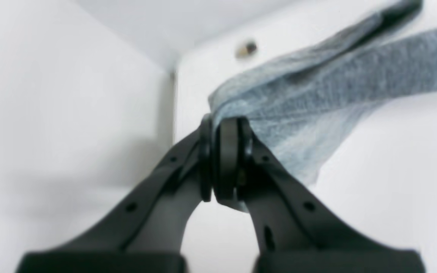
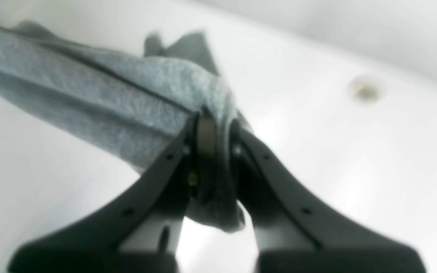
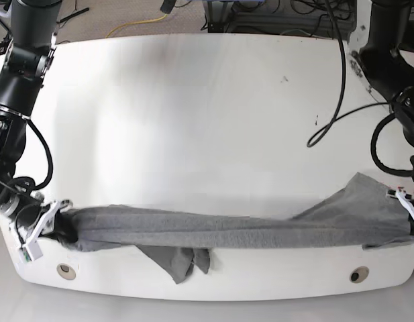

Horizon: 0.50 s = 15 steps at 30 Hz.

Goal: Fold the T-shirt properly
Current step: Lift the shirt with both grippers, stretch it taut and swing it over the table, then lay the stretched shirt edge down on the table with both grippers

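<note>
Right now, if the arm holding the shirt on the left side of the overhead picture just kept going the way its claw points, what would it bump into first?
That is the right gripper, shut on the T-shirt. It points across the white table, so apart from the cloth it already grips, probably the tabletop. Depth is unclear.

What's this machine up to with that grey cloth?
A two-armed robot is working on folding a grey T-shirt on a white table. The left gripper and the right gripper are each shut on one end of the shirt, which stretches between them as a long band along the table's near edge. A loose bit of fabric hangs below the band near its middle. No neat fold is finished yet.
</note>
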Available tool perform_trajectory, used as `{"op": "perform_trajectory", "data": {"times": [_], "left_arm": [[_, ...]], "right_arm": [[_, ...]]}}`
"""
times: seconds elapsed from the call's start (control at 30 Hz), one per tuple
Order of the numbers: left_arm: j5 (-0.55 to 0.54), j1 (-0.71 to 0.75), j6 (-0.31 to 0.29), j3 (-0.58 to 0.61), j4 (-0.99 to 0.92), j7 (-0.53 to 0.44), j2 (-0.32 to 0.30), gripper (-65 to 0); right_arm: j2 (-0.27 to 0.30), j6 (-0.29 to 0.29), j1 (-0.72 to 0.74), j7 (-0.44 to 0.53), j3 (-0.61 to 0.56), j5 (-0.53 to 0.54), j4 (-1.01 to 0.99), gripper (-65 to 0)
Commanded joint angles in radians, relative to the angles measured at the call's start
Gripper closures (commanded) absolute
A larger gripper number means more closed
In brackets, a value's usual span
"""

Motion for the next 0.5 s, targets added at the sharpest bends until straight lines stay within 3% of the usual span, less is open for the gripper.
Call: {"op": "perform_trajectory", "data": {"times": [0.0, 0.27, 0.47], "left_arm": [[0.008, 0.062, 0.002, -0.002, 0.019, -0.055, -0.015, 0.0], [0.008, 0.417, 0.002, -0.002, 0.019, -0.193, -0.015, 0.0], [0.011, 0.579, 0.002, -0.002, 0.014, -0.21, -0.023, -0.1]], "right_arm": [[0.009, -0.006, -0.033, 0.021, 0.045, -0.003, 0.016, -2.1], [-0.033, -0.006, -0.28, 0.031, 0.111, -0.001, 0.017, -2.1], [-0.03, -0.006, -0.393, 0.031, 0.123, 0.056, 0.014, -2.1]]}}
